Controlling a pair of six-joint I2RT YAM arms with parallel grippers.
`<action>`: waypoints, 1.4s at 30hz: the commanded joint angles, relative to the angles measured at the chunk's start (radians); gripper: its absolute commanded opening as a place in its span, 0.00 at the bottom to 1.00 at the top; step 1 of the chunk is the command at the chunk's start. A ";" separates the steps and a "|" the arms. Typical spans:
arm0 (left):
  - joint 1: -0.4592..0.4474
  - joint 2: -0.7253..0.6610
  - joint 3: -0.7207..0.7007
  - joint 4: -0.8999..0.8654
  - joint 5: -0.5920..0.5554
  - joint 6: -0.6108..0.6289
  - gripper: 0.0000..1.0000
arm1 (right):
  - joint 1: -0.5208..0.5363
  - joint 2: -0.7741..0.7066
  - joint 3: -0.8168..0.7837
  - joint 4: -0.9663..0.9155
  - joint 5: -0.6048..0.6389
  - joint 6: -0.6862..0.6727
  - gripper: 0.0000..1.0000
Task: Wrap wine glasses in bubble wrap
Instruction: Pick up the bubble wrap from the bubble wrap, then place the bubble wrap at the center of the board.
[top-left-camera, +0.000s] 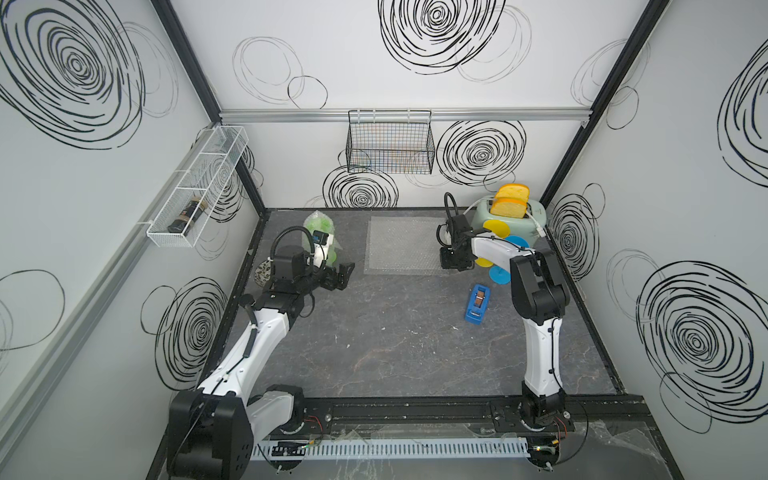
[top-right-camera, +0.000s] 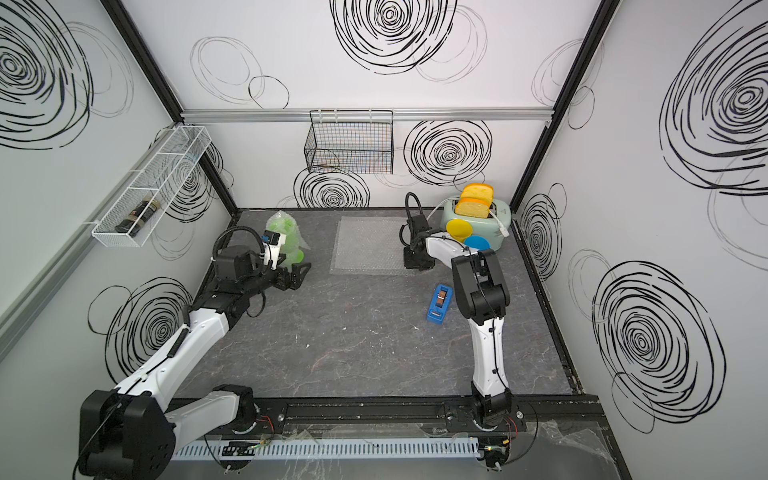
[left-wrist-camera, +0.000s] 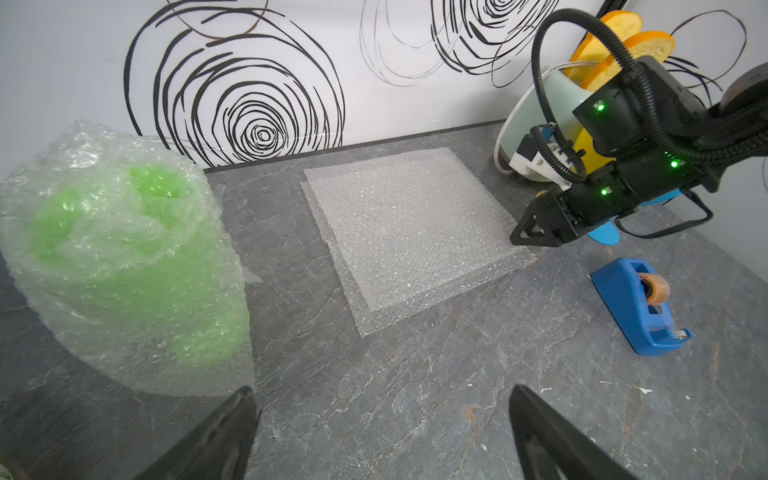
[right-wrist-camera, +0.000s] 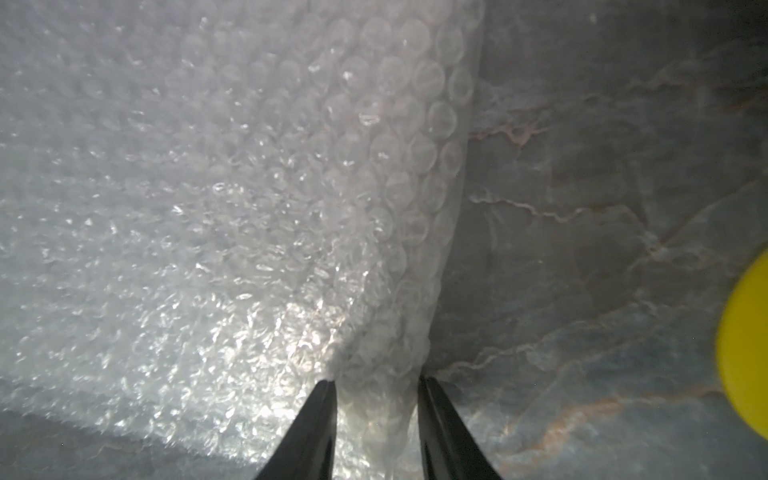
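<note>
Two bubble wrap sheets (top-left-camera: 401, 245) (left-wrist-camera: 411, 232) lie stacked flat at the table's back middle. My right gripper (top-left-camera: 448, 264) (right-wrist-camera: 376, 384) points down at their right edge, its jaws closing on a bunched, lifted fold of the bubble wrap (right-wrist-camera: 374, 291). The lime green wine glass (top-left-camera: 320, 232) (left-wrist-camera: 124, 257) stands at the back left inside a bubble wrap roll. Just in front of it my left gripper (top-left-camera: 345, 276) (left-wrist-camera: 380, 395) hangs open and empty over bare table. The yellow wine glass (top-left-camera: 496, 228) and the blue wine glass (top-left-camera: 517, 242) sit behind the right arm, partly hidden.
A blue tape dispenser (top-left-camera: 477, 303) (left-wrist-camera: 640, 307) lies in front of the right gripper. A pale toaster (top-left-camera: 536, 214) with bread slices stands in the back right corner. A black wire basket (top-left-camera: 390, 143) hangs on the back wall, a white wire shelf (top-left-camera: 197, 187) on the left wall.
</note>
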 joint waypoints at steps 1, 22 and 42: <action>-0.006 -0.015 -0.010 0.056 0.025 -0.001 0.97 | 0.009 -0.050 0.024 -0.048 0.010 -0.009 0.31; -0.042 0.008 0.042 -0.004 -0.053 0.112 0.97 | 0.138 -0.318 -0.124 -0.135 -0.088 0.009 0.02; -0.339 0.165 -0.147 0.089 -0.435 0.485 0.97 | 0.353 -0.787 -0.925 0.192 -0.161 0.382 0.07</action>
